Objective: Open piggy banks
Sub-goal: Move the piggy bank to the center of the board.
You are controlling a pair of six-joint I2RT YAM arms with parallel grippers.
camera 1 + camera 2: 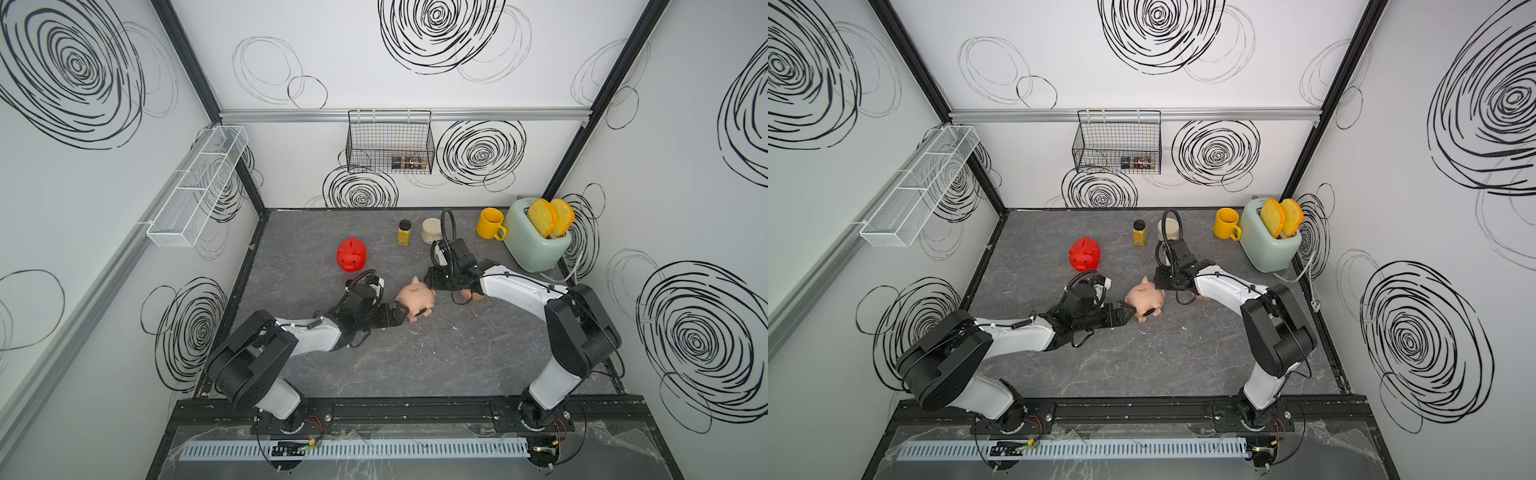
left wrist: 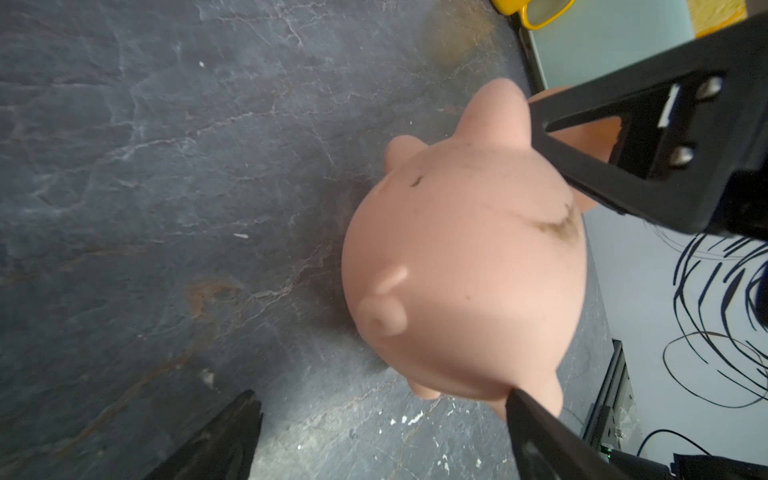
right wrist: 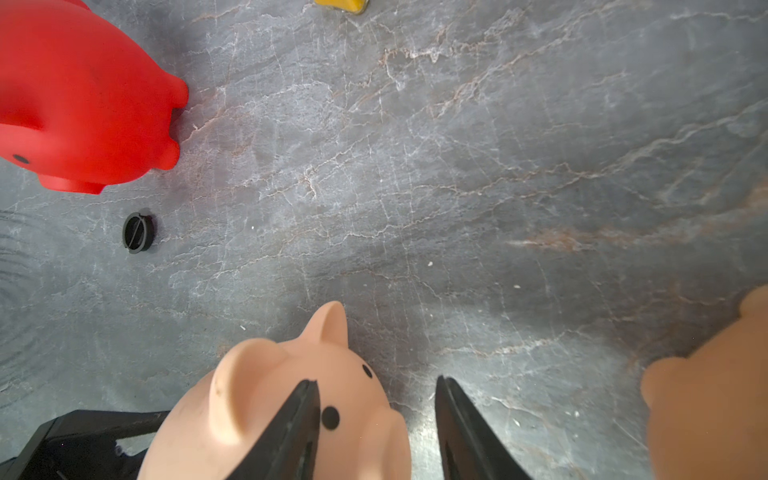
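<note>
Pale pink piggy bank on its side | left fingers open at rump, right fingers open over snout | clamp body before twisting belly plug

Robot lab test cell, dressed as kitchen corner. White panel walls with black scribbled swirls closed three sides, held by black frame posts and aluminium rail at 12 o'clock. Left arm and right arm were bolted to base rail at 6 o'clock, slotted cable duct just outside it. Kitchen props on stone-look tabletop: toaster with toast at 2 o'clock, yellow mug beside it, spice jar near 12. Wire basket hung at 12, white mesh shelf at 10.
</note>
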